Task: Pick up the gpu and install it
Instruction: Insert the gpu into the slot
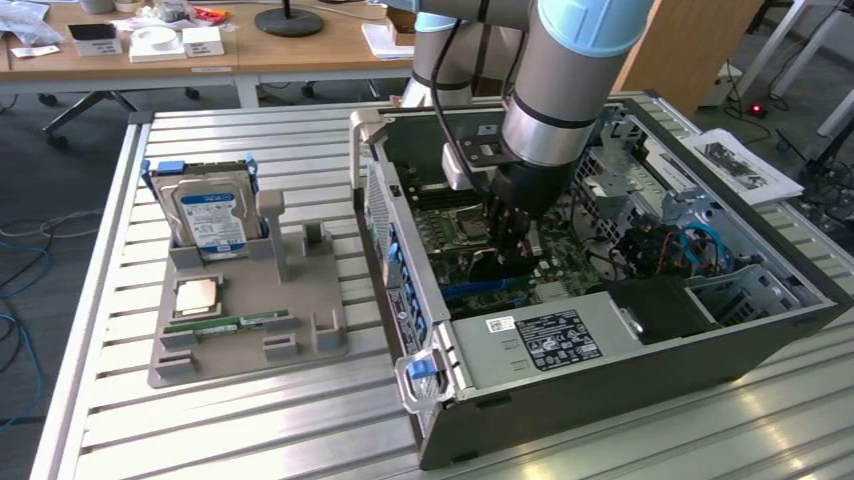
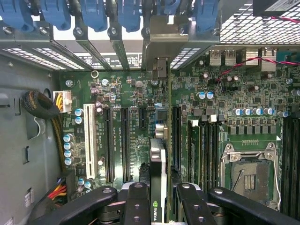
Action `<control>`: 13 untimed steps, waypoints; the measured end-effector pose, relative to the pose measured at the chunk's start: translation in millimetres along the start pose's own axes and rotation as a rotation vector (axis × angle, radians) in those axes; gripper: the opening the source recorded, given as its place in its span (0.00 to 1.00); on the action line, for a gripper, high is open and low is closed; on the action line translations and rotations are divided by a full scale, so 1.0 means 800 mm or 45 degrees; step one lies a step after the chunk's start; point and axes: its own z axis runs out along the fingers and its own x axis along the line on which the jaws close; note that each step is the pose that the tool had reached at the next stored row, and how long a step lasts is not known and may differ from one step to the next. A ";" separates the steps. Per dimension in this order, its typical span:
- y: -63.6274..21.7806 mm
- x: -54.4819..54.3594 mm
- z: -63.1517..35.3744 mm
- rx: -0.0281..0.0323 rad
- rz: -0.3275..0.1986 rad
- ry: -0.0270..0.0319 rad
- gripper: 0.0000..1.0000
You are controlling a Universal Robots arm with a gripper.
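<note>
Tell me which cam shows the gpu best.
Wrist view: the gpu sits edge-on in the gripper, over the motherboard slots, logo visible. Exterior view shows it as a dark shape under the gripper inside the case, mostly hidden.

Soft, even room light fills the exterior view, with no hard shadows. The slatted metal tabletop (image 1: pixel 200 430) carries a pale sheen, strongest toward the exterior view's right. The inside of the computer case (image 1: pixel 641 370) lies dimmer, shaded under the arm (image 1: pixel 574 80). In the wrist view the motherboard (image 2: pixel 126 93) is evenly lit and the perforated vent panel (image 2: pixel 253 28) glares white. The black jaws show small highlights beside the gleaming edge of the gpu (image 2: pixel 158 178).
</note>
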 end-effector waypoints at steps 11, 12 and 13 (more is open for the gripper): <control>0.004 0.000 0.000 0.0002 0.000 -0.0002 0.27; 0.004 0.000 0.000 0.0002 0.000 -0.0002 0.27; 0.004 0.000 0.000 0.0003 0.000 0.0000 0.27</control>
